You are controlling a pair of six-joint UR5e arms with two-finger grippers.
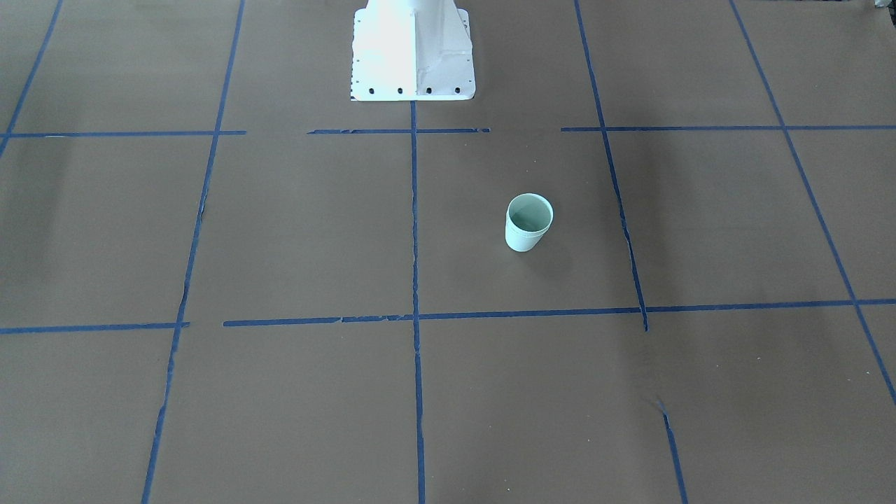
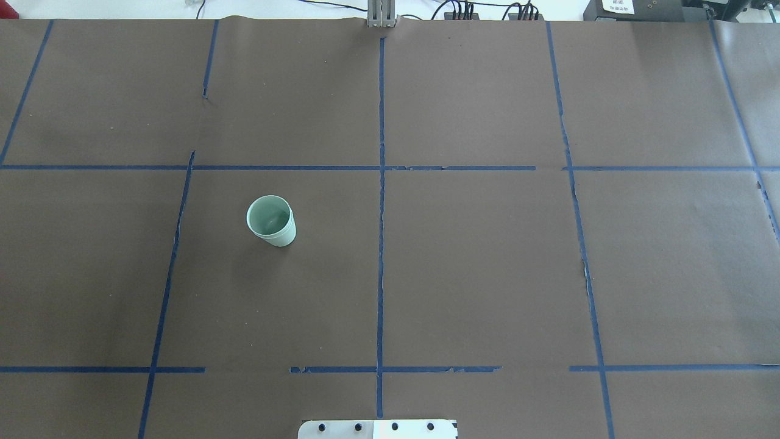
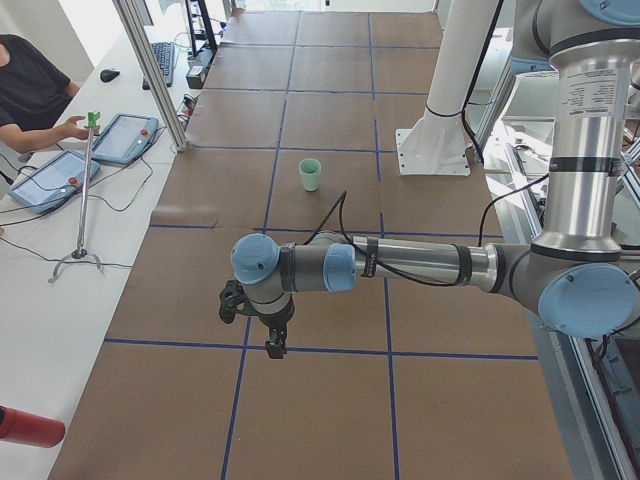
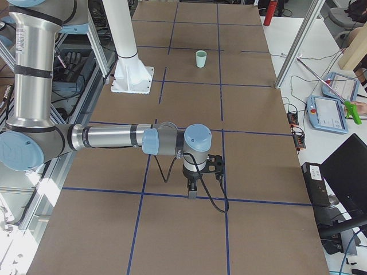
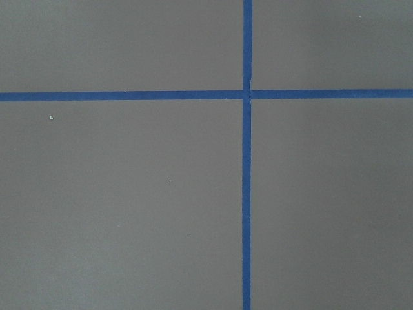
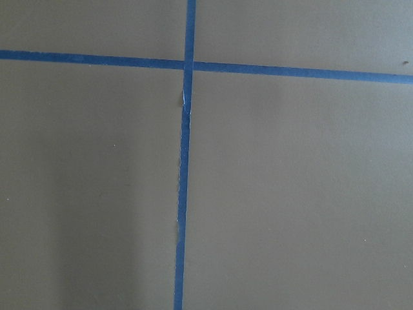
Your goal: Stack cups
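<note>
The pale mint-green cups (image 1: 528, 224) stand upright as one stack on the brown table, left of the centre tape line in the overhead view (image 2: 272, 221). A second rim line shows just below the top rim, so one cup looks nested in the other. The stack is small in the left side view (image 3: 311, 175) and the right side view (image 4: 200, 59). My left gripper (image 3: 275, 348) points down over a tape line, far from the cups. My right gripper (image 4: 192, 193) does the same at the other end. I cannot tell if either is open. Both wrist views show only paper and tape.
Blue tape lines (image 2: 381, 213) divide the brown paper into squares. The white robot base (image 1: 413, 49) stands at the table's middle edge. A person with tablets (image 3: 45, 175) sits beside the table, near a thin stand (image 3: 85, 190) and a red cylinder (image 3: 25, 428).
</note>
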